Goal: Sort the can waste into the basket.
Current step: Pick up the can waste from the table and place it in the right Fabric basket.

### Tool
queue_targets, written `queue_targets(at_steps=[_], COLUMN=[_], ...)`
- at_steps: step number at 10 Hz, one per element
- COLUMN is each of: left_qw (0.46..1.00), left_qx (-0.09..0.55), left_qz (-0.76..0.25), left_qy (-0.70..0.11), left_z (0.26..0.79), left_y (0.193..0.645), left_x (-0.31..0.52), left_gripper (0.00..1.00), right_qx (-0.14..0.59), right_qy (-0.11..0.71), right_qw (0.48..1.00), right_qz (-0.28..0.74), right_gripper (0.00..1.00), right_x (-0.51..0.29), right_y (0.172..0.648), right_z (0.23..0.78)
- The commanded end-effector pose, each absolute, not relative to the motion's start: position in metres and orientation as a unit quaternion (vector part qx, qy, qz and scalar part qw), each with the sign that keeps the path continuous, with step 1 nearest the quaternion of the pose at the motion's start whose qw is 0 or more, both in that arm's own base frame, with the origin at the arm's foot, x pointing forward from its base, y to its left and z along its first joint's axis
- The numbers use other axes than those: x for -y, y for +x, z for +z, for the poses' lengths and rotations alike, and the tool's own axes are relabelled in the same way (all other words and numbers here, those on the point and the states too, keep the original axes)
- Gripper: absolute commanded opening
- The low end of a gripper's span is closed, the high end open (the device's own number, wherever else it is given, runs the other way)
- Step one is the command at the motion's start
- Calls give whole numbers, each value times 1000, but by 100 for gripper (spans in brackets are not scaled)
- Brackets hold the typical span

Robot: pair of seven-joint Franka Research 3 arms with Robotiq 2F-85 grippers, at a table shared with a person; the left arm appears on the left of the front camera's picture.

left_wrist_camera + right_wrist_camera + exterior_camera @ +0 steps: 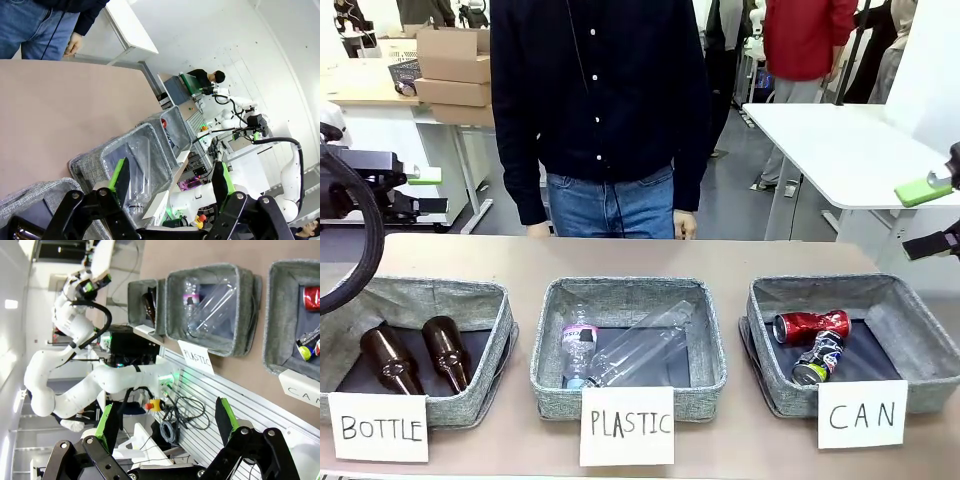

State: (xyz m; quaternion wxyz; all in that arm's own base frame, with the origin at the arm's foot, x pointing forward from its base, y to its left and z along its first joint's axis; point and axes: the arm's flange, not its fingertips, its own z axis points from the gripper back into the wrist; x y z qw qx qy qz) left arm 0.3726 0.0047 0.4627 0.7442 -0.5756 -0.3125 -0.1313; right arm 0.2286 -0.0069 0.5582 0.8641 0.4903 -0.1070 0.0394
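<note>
- Both cans are lying inside the grey fabric rectangular basket [910,345] behind its white "CAN" sign [862,413], so sorting is looking finished.
- The dented red metal can [810,325] is lying at the basket's back; the black can with a silver top [818,359] is leaning against its front.
- The left gripper [170,182] and right gripper [165,420] are gaping wide, holding nothing, apparently parked well away from the basket.

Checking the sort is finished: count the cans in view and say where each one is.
2. The red can lies at the back of the CAN basket; the black can lies just in front of it. None seems hidden.
</note>
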Motion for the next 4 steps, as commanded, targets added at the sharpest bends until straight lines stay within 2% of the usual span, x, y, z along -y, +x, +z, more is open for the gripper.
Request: queue_targets(at_steps=[1,4], left_qw=[745,745], left_qx=[313,313], left_qz=[-123,-123], left_qy=[-575,-575], left_z=[467,467], left_y=[371,371], left_x=[-3,-3], left_gripper=[86,86], right_qx=[110,110], right_qy=[488,488], right_qw=[865,865], right_qz=[48,48], right_gripper=[100,100], right_x=[6,6], right_y=[230,230], right_z=[558,558])
